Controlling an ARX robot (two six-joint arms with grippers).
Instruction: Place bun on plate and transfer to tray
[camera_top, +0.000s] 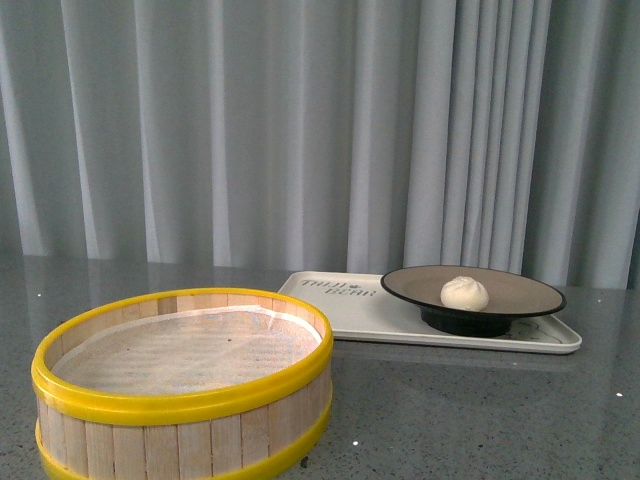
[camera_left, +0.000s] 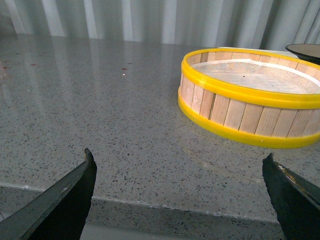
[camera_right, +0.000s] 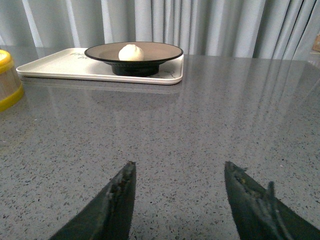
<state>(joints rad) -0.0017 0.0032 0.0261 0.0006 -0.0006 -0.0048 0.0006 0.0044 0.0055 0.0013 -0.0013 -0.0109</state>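
A small white bun (camera_top: 465, 293) sits near the middle of a black-rimmed plate (camera_top: 520, 287), and the plate stands on a cream tray (camera_top: 345, 305) toward the right of a grey speckled table (camera_top: 470, 410). By the look of things, the task is complete. The bun looks soft and light, easily dented, so it would want a gentle hold at its sides. The plate looks stiff, glossy and probably slippery; its rim is the natural hold.

A yellow-rimmed steamer basket (camera_top: 185, 385) stands empty at the near left.

The front view shows no arms. Only the wrist views do: the left gripper (camera_left: 180, 187) hangs spread open and empty beside the basket, and the right gripper (camera_right: 180, 192) is likewise released, well apart from the tray.
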